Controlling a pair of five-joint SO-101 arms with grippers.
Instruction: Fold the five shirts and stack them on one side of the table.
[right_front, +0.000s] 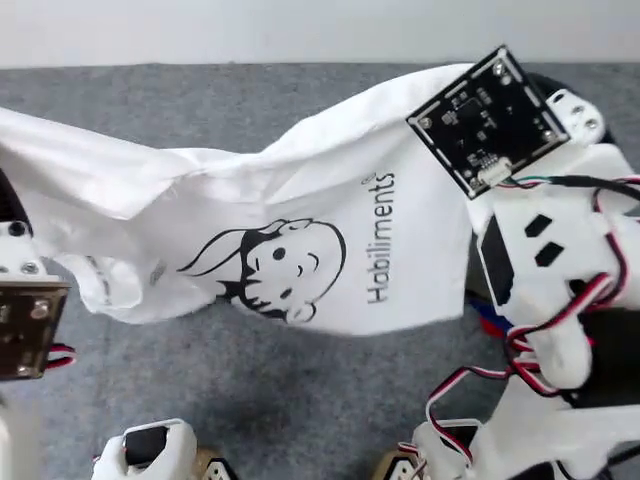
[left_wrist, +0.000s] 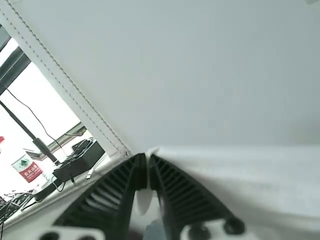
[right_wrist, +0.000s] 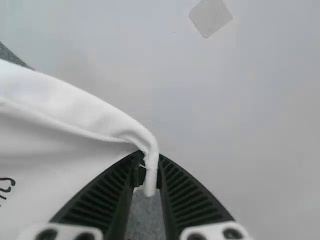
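- The left gripper (left_wrist: 148, 169) is pinched nearly closed on the white shirt (right_front: 330, 190), with a bit of cloth poking between the jaws.
- The right gripper (right_wrist: 148, 176) is clamped on a bunched fold of the shirt too.
- The shirt is strung between the two, cartoon print facing up, over the grey table (right_front: 300, 420).

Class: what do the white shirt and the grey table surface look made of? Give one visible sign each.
The shirt looks like soft matte cloth, likely cotton: it drapes and creases. The table surface looks like felt or carpet: matte, speckled, fuzzy.
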